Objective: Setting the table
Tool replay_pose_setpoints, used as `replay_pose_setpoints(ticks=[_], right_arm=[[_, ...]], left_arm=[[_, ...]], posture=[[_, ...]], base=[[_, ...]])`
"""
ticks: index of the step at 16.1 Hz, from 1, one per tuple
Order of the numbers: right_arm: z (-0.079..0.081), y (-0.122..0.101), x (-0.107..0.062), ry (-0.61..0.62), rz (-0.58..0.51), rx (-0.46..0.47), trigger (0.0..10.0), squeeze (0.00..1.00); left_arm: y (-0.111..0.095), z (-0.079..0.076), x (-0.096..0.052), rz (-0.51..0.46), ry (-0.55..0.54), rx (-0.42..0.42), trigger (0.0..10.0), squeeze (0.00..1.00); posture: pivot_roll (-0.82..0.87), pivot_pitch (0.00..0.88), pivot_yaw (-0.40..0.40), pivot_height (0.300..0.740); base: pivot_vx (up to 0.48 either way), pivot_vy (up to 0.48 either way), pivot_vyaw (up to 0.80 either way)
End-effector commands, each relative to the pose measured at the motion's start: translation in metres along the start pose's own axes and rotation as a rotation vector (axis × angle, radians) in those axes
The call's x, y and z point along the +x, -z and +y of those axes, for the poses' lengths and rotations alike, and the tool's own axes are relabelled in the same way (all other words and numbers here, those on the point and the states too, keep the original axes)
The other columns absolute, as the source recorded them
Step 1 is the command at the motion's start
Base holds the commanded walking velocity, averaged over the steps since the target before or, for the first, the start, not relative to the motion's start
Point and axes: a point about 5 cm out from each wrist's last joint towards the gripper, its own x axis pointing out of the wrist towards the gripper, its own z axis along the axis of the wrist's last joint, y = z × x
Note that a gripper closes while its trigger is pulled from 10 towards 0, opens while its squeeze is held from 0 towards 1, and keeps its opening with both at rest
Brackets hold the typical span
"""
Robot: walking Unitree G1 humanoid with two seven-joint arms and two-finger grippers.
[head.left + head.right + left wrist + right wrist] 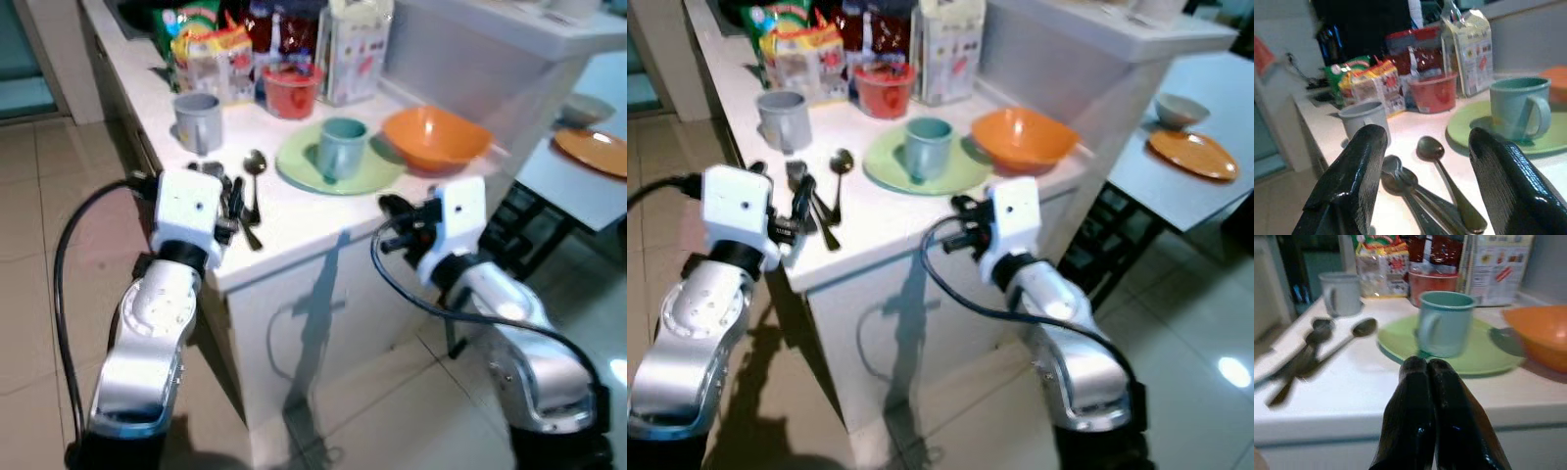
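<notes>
a smooth white worktop [294, 220] carries the table things. near its front edge, toward the left corner, lie shiny metal spoons [1447, 183] in a loose bunch, their oval bowls pointing to the back. the left gripper [1425, 196] hangs just over that bunch, its two glossy black fingers [1352, 181] spread wide with the spoon handles between them, not pinching anything. behind the spoons stands a matte grey mug [198, 120]. in the middle of the worktop is a flat round pale green plate [338, 166] with a pale teal mug [341, 147] upright on it, handle toward the front. just beside the plate, toward the right edge, sits a wide orange bowl [434, 137], glossy like plastic. at the back stand a red tub [290, 90], crinkly snack packets [211, 49] and a printed white carton [355, 49]. the right gripper [1427, 369] is held at the front edge before the plate, its jaws pressed together and empty. beyond the right side a lower white table [578, 181] holds an orange plate [593, 152] and a small bowl [1179, 109].
</notes>
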Motion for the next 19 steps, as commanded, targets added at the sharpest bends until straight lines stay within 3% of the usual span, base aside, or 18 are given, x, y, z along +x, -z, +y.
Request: replay_pose_setpoints(ticks=[1,5,11,15,18,19], right_arm=[[0.007,-0.002,0.004,-0.053,0.007,-0.034,10.0,0.0],[0.013,0.007,0.007,-0.089,0.042,-0.044,10.0,0.0],[0.02,-0.002,0.009,-0.126,-0.008,-0.057,10.0,0.0],[0.009,-0.013,0.012,-0.025,-0.058,-0.017,10.0,0.0],[-0.003,-0.017,0.014,0.08,-0.015,-0.088,10.0,0.0],[-0.005,-0.019,0.016,0.09,-0.011,-0.034,10.0,0.0]], left_arm=[[-0.006,0.008,-0.001,-0.029,-0.04,0.021,10.0,0.0],[-0.01,0.005,-0.002,-0.064,0.017,0.025,10.0,0.0],[-0.012,0.007,-0.001,-0.077,0.038,0.017,10.0,0.0],[-0.011,0.007,0.0,-0.075,0.053,0.011,10.0,0.0],[-0.008,0.001,0.0,-0.05,0.1,-0.007,10.0,0.0],[-0.009,0.0,0.0,-0.055,0.11,-0.006,10.0,0.0]], posture=[[0.02,0.0,-0.072,0.74],[0.01,0.0,-0.06,0.74],[0.02,0.0,-0.05,0.74],[0.01,0.0,-0.046,0.74],[0.01,0.0,-0.045,0.74],[0.01,0.0,-0.043,0.74]], base=[[0.0,0.0,0.0],[0.0,0.0,0.8],[0.323,0.0,0.8],[0.363,0.0,0.4],[0.0,0.0,0.0],[0.0,0.0,0.0]])
